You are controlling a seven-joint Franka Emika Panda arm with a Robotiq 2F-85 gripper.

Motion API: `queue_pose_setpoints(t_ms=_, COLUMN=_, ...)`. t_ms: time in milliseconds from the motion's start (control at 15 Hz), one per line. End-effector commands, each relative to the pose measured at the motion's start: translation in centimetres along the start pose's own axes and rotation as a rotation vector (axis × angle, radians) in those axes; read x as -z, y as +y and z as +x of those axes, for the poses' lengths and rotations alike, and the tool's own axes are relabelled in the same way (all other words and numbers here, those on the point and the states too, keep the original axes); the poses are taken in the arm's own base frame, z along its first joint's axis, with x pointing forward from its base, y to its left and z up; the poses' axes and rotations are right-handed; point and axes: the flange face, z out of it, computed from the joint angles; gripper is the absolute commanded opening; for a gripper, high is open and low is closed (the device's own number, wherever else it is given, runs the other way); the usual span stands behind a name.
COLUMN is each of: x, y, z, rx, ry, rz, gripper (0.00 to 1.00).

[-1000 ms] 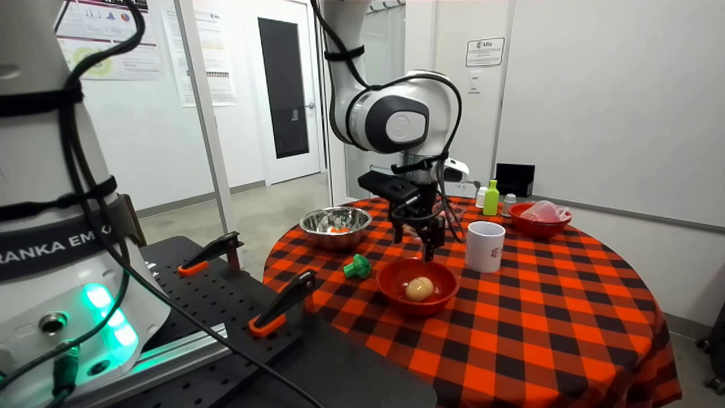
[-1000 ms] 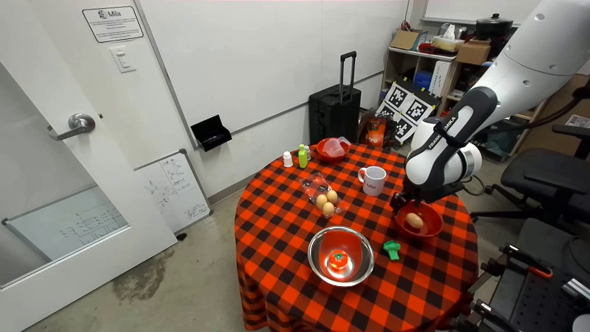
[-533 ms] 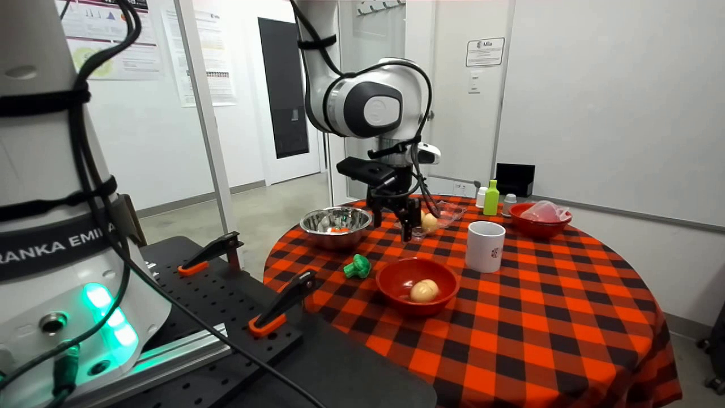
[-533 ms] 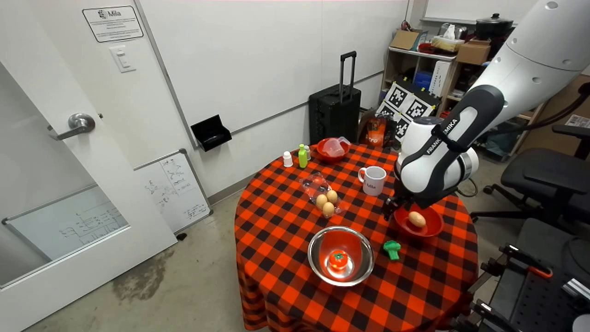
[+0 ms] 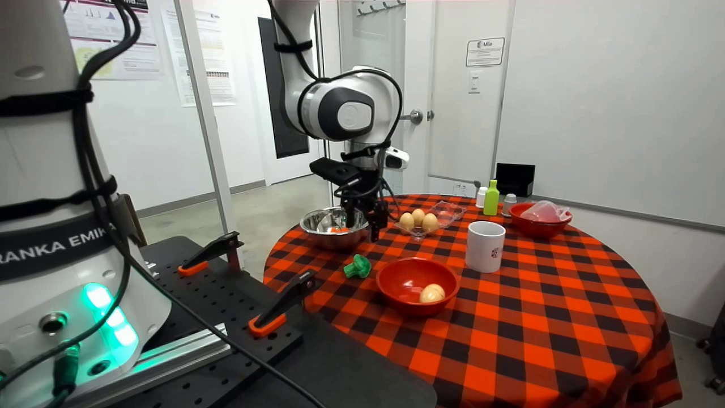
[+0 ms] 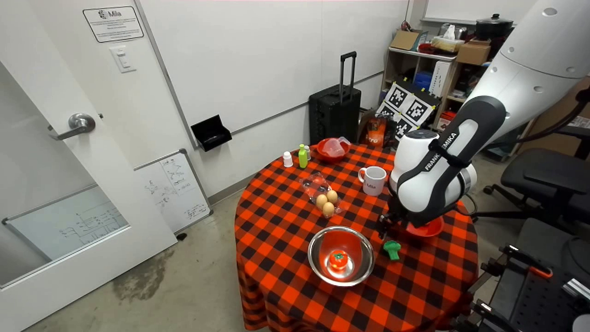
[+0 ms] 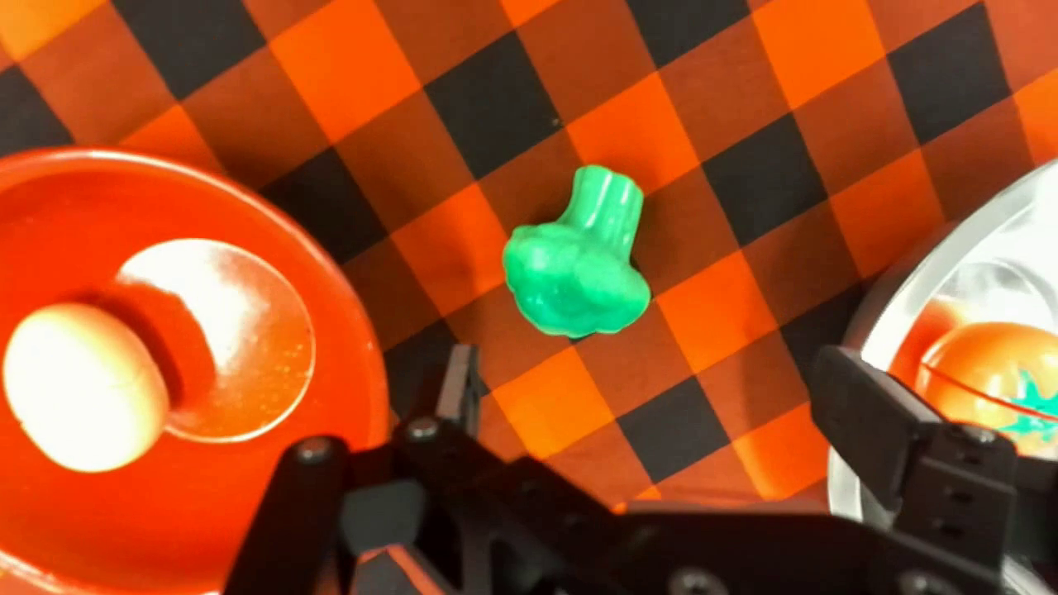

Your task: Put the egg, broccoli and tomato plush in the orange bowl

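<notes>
Tomato (image 6: pixel 338 261) shows whole in an exterior view, cropped in wrist view; tool (image 7: pixel 646 372) gapes.

Four eggs (image 7: pixel 87 388), one broccoli (image 7: pixel 579 256), one tomato (image 6: pixel 338 260), three bowls (image 5: pixel 399 286), one mug (image 5: pixel 485 247), one bottle (image 5: pixel 491 200), two white containers (image 5: pixel 509 205)

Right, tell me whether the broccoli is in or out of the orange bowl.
Out. In the wrist view the broccoli lies on the checked tablecloth, between the orange bowl and the steel bowl, touching neither.
</notes>
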Motion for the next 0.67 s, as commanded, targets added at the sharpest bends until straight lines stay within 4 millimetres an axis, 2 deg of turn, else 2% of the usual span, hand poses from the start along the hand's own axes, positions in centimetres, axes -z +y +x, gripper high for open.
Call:
queue_pose_setpoints(t_ms=0, x=0.0, y=-1.9, z=-1.2, rx=-0.097, ry=0.016, rz=0.008, gripper=1.00)
queue_pose_setpoints(t_ms=333, x=-0.4, y=-3.2, z=-1.8, rx=-0.210, ry=0.014, rz=0.007, gripper=1.00)
queue_pose_setpoints(t_ms=600, x=-1.0, y=-2.9, z=-2.1, rx=-0.275, ry=0.001, rz=0.008, gripper=1.00)
